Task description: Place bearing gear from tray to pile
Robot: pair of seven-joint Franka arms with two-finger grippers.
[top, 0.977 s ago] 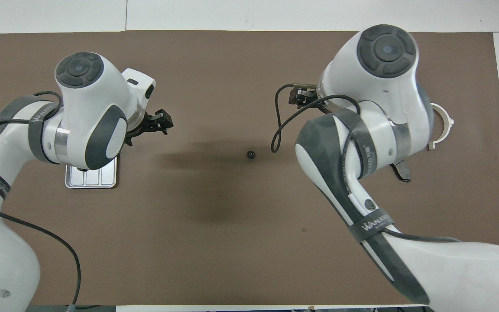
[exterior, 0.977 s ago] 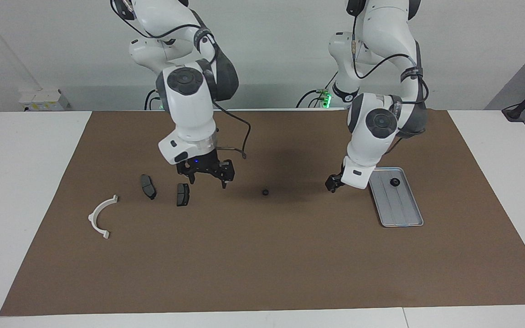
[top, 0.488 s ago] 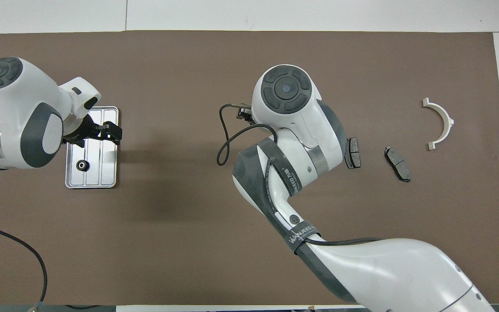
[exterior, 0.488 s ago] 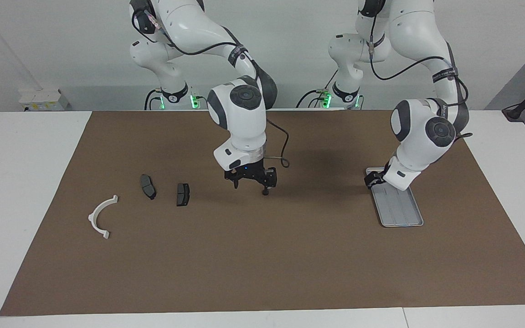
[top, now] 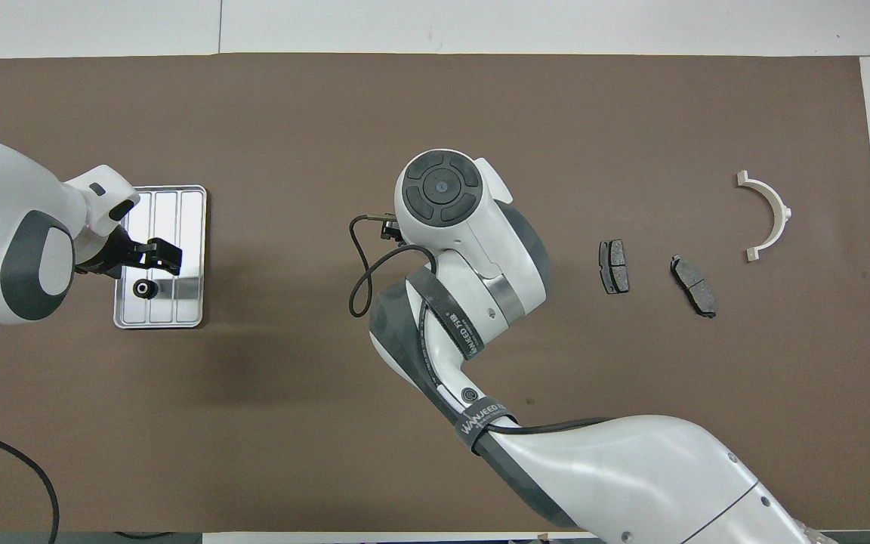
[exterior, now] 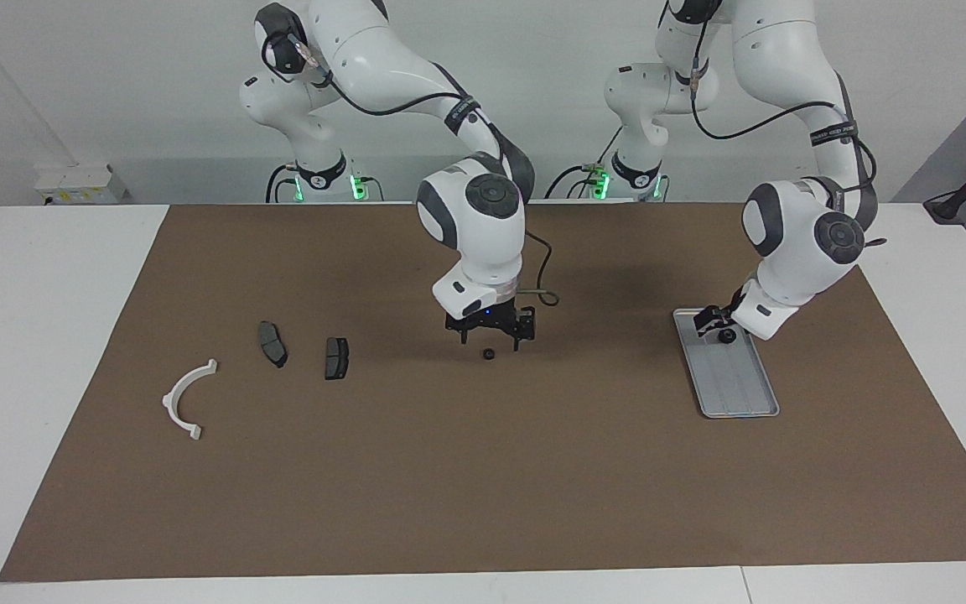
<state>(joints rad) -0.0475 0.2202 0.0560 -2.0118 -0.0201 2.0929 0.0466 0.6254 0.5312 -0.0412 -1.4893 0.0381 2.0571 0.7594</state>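
Note:
The silver tray point(exterior: 733, 382) point(top: 167, 213) lies toward the left arm's end of the mat. One small black bearing gear point(exterior: 727, 336) point(top: 144, 288) sits in the tray's end nearer the robots. My left gripper point(exterior: 711, 322) point(top: 165, 257) hangs open just over that end, beside the gear, holding nothing. A second bearing gear point(exterior: 488, 354) lies on the mat's middle. My right gripper point(exterior: 490, 339) hovers open low over it, empty; the arm hides both in the overhead view. The pile is a white bracket point(exterior: 184, 398) point(top: 772, 209) and two brake pads point(exterior: 272, 343) point(top: 614, 266).
The brown mat point(exterior: 483, 486) covers most of the white table. The second brake pad point(exterior: 336, 357) point(top: 693, 285) lies between the first pad and the mid-mat gear. The right arm's cable loop point(top: 363, 272) hangs beside its wrist.
The right gripper swung from beside the brake pads to above the gear on the mat's middle. The left gripper moved from beside the tray to over the tray's gear.

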